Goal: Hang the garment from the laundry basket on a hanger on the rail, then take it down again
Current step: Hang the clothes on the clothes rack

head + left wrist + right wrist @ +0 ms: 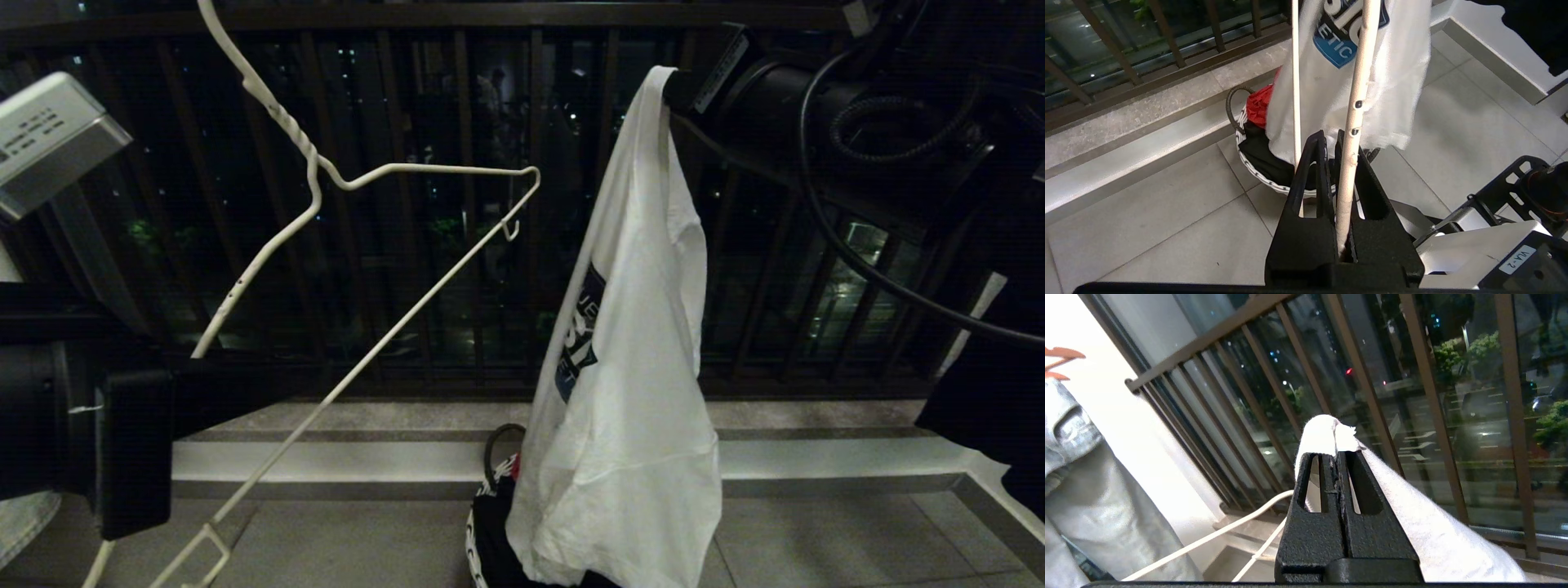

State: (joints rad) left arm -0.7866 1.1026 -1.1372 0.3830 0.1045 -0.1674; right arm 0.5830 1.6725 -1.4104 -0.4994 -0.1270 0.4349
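The white T-shirt garment with its blue print hangs at mid-right, pinched at its top edge by my right gripper, which is shut on it. In the right wrist view the cloth bunches over the closed tips of the right gripper. The shirt's lower end reaches the laundry basket on the floor. My left gripper, at lower left, is shut on one arm of the white wire hanger. The hanger is tilted in the air left of the shirt. The rail is out of view.
The dark balcony railing runs across the back behind a raised stone step. The basket holds a red cloth and a black garment. Pale denim hangs beside the wall. A black cloth hangs at far right.
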